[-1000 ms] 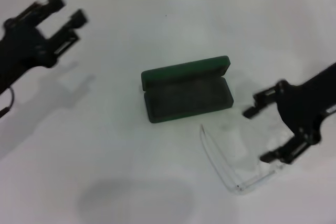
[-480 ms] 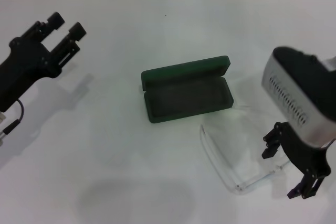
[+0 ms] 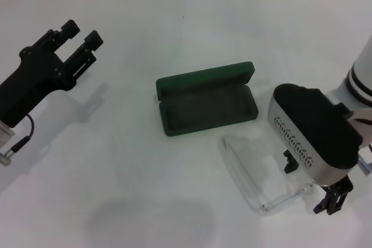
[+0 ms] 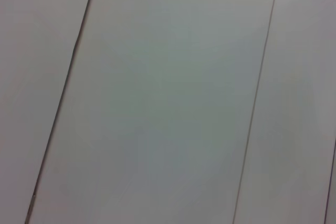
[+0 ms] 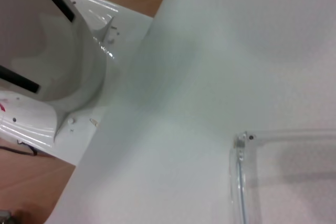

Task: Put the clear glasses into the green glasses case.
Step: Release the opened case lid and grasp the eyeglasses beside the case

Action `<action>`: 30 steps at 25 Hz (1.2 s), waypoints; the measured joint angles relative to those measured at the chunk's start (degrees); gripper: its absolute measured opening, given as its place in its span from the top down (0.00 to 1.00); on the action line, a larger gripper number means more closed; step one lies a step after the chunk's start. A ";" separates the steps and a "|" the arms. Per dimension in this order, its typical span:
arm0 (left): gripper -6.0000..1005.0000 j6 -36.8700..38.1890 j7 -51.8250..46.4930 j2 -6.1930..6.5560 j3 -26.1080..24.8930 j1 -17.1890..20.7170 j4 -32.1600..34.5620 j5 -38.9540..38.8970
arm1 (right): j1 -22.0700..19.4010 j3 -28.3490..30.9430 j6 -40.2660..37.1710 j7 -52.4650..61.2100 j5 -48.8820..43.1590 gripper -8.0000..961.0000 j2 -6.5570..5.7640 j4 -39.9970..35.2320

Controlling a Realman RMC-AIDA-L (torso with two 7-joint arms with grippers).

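Having swung down over the clear glasses (image 3: 261,172), just in front of the open green glasses case (image 3: 206,105), the right gripper (image 3: 311,187) is seen fingers spread; grasping seems imminent. The left gripper (image 3: 78,34) hovers, spread.

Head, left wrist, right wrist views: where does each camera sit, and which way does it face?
Head: high, looking down at the green glasses case, clear glasses, left pincer and right pincer.
Left wrist: on the raised left arm, facing bare white panels; no body shows.
Right wrist: low over the table, showing the robot's white base.
Shared: right wrist and head both see the clear glasses.
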 joint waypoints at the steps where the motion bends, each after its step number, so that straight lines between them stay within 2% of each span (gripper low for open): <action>1: 0.40 -0.06 0.21 0.00 -0.01 -0.07 -0.17 0.00 | 0.31 -0.19 0.19 -0.02 -0.06 0.12 0.03 0.49; 13: 0.40 -0.15 0.61 -0.04 -0.24 -0.69 -0.34 -0.08 | 1.93 -5.57 1.10 0.53 1.08 0.14 0.28 1.33; 21: 0.40 -0.14 0.61 -0.03 -0.28 -0.60 -0.34 -0.44 | 2.54 -5.30 1.15 1.54 0.72 0.16 0.25 1.81; 27: 0.39 -0.13 0.61 -0.03 -0.28 -0.68 -0.34 -0.44 | 2.35 -4.47 1.05 0.85 0.87 0.33 0.13 2.54; 30: 0.39 -0.10 0.60 -0.03 -0.31 -0.71 -0.33 -0.54 | 1.82 -1.91 0.03 -0.44 1.30 0.52 0.12 2.75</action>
